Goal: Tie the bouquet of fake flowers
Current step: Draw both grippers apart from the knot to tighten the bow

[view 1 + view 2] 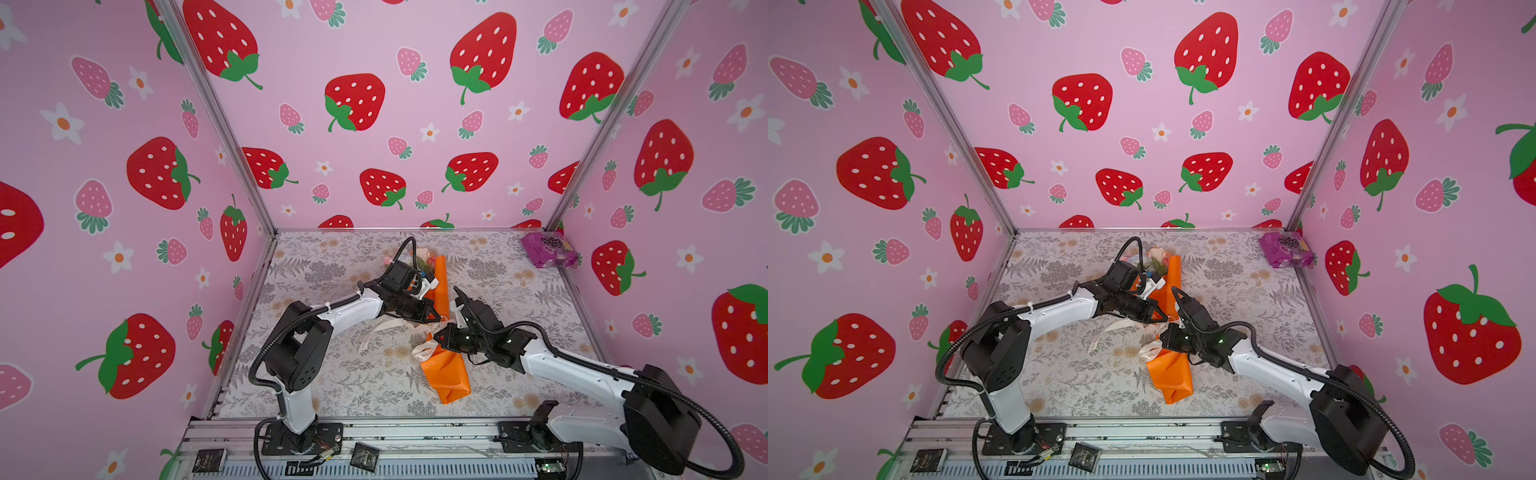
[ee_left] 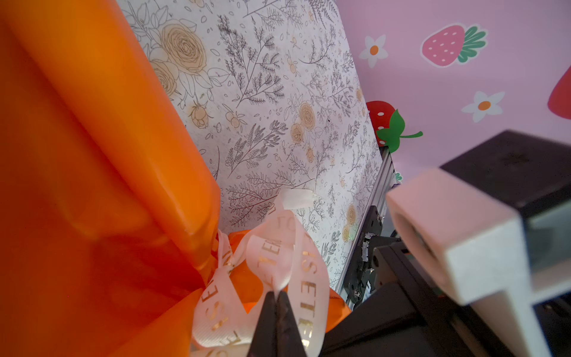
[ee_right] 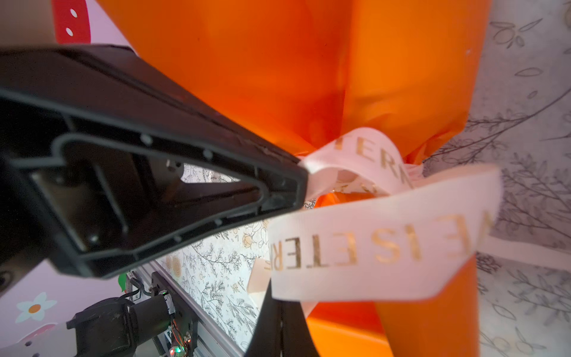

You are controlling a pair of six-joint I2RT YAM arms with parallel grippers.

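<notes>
Now our left claw [image 2: 276,301] and right claw [image 3: 279,312] each clamp the ribbon [image 2: 304,265] at the waist of the bouquet [image 1: 446,374]; knot-tightening, we judge; next calls for steady opposite pulls.

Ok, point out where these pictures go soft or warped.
Both top views: wide-angle bowing, corner posts splay outward, light flat and even. Left wrist view: near orange wrapping paper blurs, table print crisp. Right wrist view: ribbon lettering smeared, black left fingers soft.
</notes>
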